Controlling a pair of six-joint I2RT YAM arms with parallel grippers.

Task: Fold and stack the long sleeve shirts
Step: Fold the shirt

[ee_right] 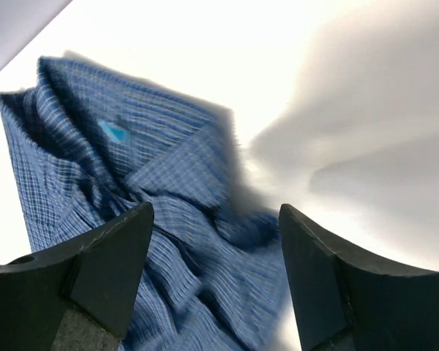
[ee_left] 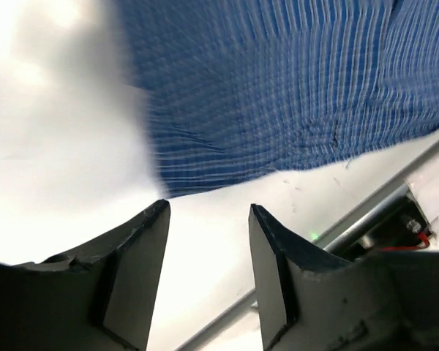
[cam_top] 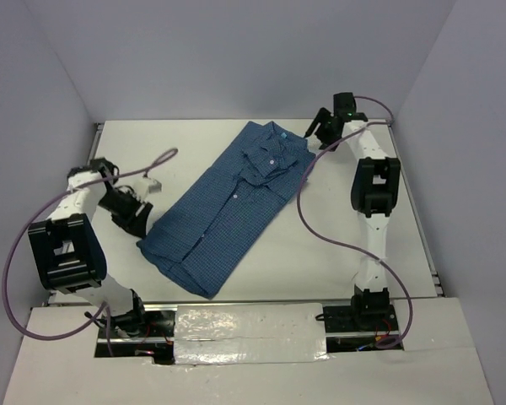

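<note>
Shirt place: the long sleeve shirt [cam_top: 228, 202] lies flat on the white surface [cam_top: 320, 253] in the middle of the top view, buttons up. It already looks narrowed to one long strip.

Long axis: it runs diagonally, from the collar [cam_top: 274, 152] at the upper right of centre down to the hem [cam_top: 181, 270] at the lower left.

Left hand [cam_top: 139, 218]: released, the fingers apart and nothing between them. It stands just beside the left edge of the strip, near the hem end. In its wrist view the blue cloth fills the upper part of the frame, and bare surface separates it from the fingertips.

Right hand [cam_top: 319, 128]: released too, the fingers wide and nothing grasped. It stands just beside the collar, at the upper right. In its wrist view the collar, with a small light blue label, lies beyond the fingers. The picture is blurred, so I cannot tell if it touches the cloth.

Direction from the hands: in the top view the shirt lies to the right of the left hand, and to the left and below the right hand.

Nearer hand: the left one for the hem, the right one for the collar. Each end has its own hand.

Coming move, as I judge: a fold across the long axis, one end brought toward the other. The hem end is well apart from the right hand, so that end seems to belong to the left hand.

Stack: only one garment is visible.
</note>
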